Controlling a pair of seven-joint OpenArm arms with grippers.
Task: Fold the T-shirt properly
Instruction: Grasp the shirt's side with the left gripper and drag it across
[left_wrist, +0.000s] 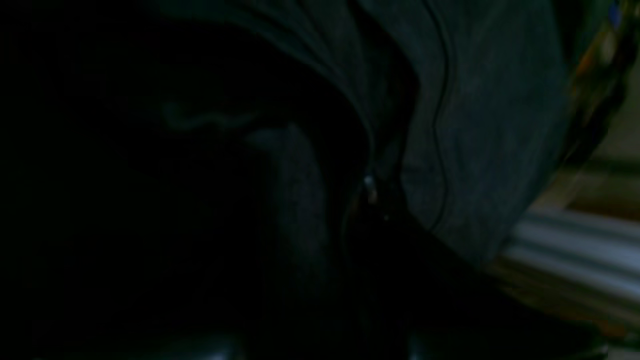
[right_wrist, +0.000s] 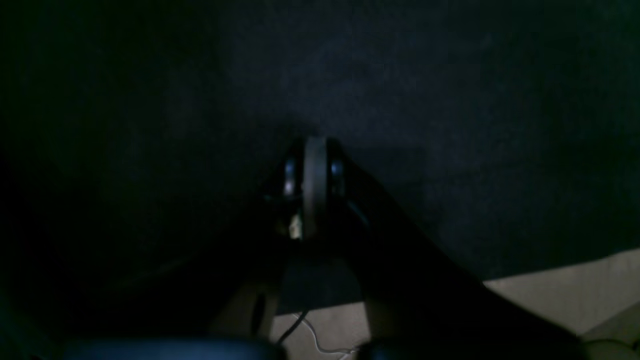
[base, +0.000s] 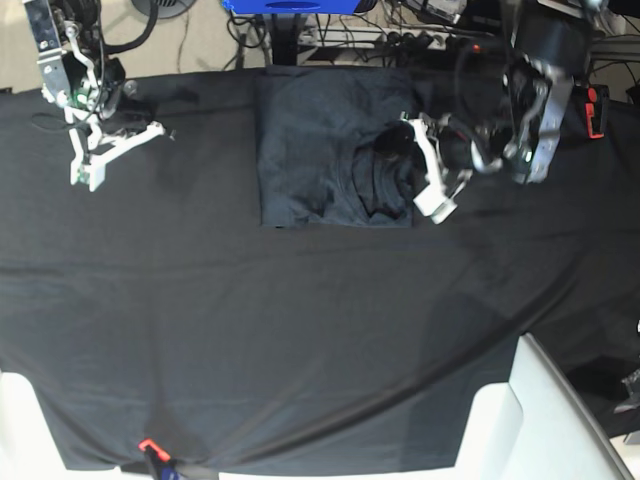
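A black tablecloth (base: 300, 330) covers the whole table, creased in long shallow folds. Beyond its far edge, behind both pincers, lies pale floor (base: 205, 40) with tangled cables (base: 350, 40) and a blue box (base: 290, 6). At the near right corner stands a white panel (base: 545, 420). A small red clip (base: 148, 446) sits at the near edge. Lighting is even from overhead.

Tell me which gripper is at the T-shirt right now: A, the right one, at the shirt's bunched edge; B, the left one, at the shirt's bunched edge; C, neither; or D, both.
B: in the base view the left gripper sits at the bunched edge of the T-shirt, while the right gripper rests far off on the black tablecloth.
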